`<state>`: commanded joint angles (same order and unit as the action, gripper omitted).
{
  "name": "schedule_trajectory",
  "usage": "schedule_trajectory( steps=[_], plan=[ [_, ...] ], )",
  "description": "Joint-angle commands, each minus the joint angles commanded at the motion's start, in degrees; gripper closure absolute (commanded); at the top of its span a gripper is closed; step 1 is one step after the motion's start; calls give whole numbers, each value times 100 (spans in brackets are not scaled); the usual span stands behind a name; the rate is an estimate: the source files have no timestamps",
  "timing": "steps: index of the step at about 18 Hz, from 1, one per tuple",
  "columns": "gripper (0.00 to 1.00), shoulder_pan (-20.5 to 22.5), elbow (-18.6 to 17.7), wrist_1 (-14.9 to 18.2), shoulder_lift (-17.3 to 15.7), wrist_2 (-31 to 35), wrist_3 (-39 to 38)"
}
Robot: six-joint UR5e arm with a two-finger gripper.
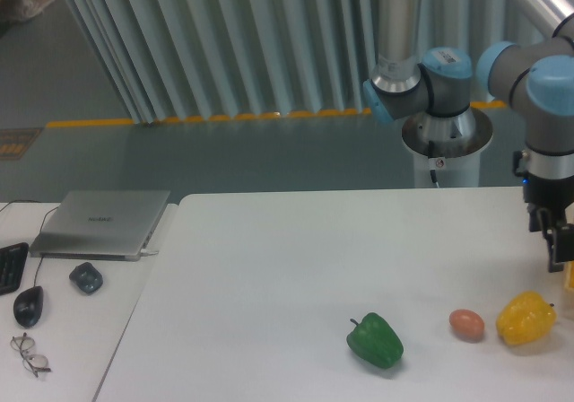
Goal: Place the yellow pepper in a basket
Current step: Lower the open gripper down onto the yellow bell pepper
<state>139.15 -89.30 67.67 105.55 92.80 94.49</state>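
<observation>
Camera view, lower right: yellow pepper [526, 318] on table [296, 258]; gripper [559, 257] above, finger state indeterminate. Advice: centre, then descend.

Arm upright at right edge; gripper [558, 251] downward

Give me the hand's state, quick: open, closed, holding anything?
Hand: empty, hanging above the yellow pepper without touching it; open or closed cannot be told at the frame's edge.
</observation>
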Motion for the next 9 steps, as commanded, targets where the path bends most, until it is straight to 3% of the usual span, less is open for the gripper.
schedule_trajectory(
  steps=[3, 9],
  plan=[
    [0, -194, -9, 35, 61, 160, -123],
    [0, -221, 254, -9, 614, 326, -923]
  ],
)
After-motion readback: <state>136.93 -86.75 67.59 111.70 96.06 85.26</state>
